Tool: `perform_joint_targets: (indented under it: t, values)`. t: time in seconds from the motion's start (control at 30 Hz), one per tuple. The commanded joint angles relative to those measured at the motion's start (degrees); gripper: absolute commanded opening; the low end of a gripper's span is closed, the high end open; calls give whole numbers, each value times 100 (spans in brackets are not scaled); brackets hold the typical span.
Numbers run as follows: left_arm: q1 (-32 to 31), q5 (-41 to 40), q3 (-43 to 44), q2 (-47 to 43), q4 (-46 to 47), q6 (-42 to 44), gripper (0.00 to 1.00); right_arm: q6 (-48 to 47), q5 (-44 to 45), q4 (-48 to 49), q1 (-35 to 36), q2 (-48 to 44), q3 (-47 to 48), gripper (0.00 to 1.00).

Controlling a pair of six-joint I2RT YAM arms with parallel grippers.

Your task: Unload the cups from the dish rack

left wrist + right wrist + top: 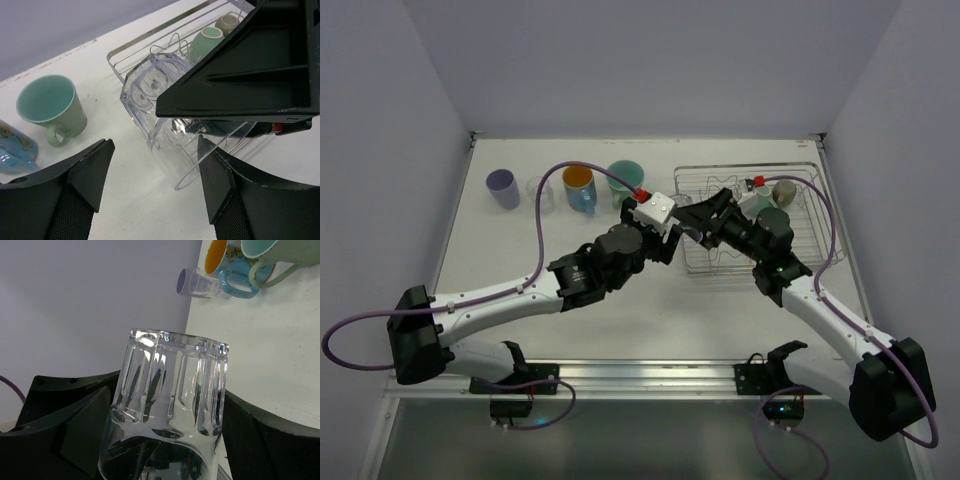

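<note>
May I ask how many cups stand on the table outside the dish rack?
4, in a row left of the dish rack: lavender cup, clear glass, blue mug, pale green mug. More may be hidden.

The left arm and right arm both have white link shells, black joint housings and purple cables. The left gripper carries black wedge fingers; red tabs mark the wrists.

clear fluted glass, silver rack
</note>
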Motion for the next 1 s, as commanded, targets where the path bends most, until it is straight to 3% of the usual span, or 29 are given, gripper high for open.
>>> perform_joint_targets:
  t: [0.0,0.1,0.2,0.43,0.53,0.57,0.6,0.77,0.83,0.97]
  values:
    - [-80,-387,3,-51,452,226,77,24,-13,295,31,-153,37,46]
    - [-89,-458,-32,-16,565,331,79,14,-12,286,31,-145,28,45]
    - [-89,-467,-23,150,741,507,67,93,-65,391,66,-127,-7,45]
    - [-89,-168,12,248,856,533,0,84,-100,365,84,-189,-59,45]
    - [-89,-255,-14,134,769,385,0,76,-109,400,84,-136,-103,52]
    - [-81,-291,-40,98,742,340,0,67,-109,409,84,-136,-121,57]
    - [-98,-343,-49,55,637,296,0,58,-100,418,84,-144,-121,70]
    - [-63,-686,-172,-200,-3,-318,0,-450,163,-100,75,-346,19,96]
    - [-11,-775,-251,-349,-215,-661,0,-635,365,-415,84,-425,107,99]
    - [672,-310,-514,-692,-445,-1276,0,-1101,787,-865,75,-575,222,99]
